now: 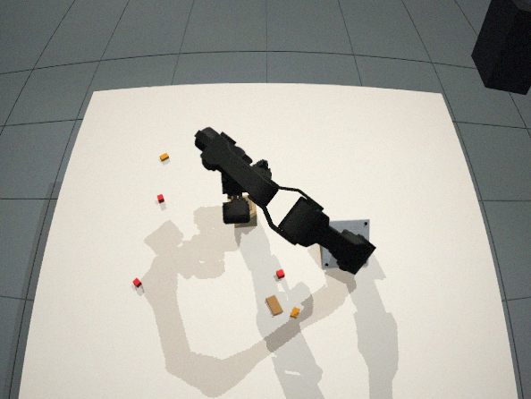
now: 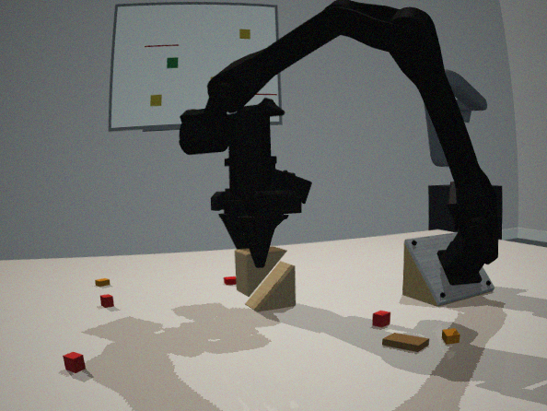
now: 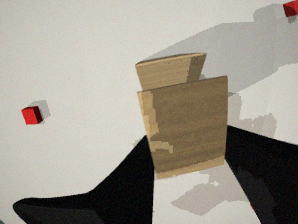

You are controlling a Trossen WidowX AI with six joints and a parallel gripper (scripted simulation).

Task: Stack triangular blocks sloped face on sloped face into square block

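One wedge [image 2: 249, 269] [image 3: 186, 127] in the jaws [image 2: 261, 264], top edge above the lower wedge's [image 2: 278, 287] [image 3: 167, 72].

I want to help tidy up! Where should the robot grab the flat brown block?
Probably from straight above, with the hand's fingers across the middle of its two long sides. The brown block lies flat and is longer than wide.

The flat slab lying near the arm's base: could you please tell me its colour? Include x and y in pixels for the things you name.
Plain brown [image 1: 273, 305] [image 2: 405, 342]; it shows best in the top view.
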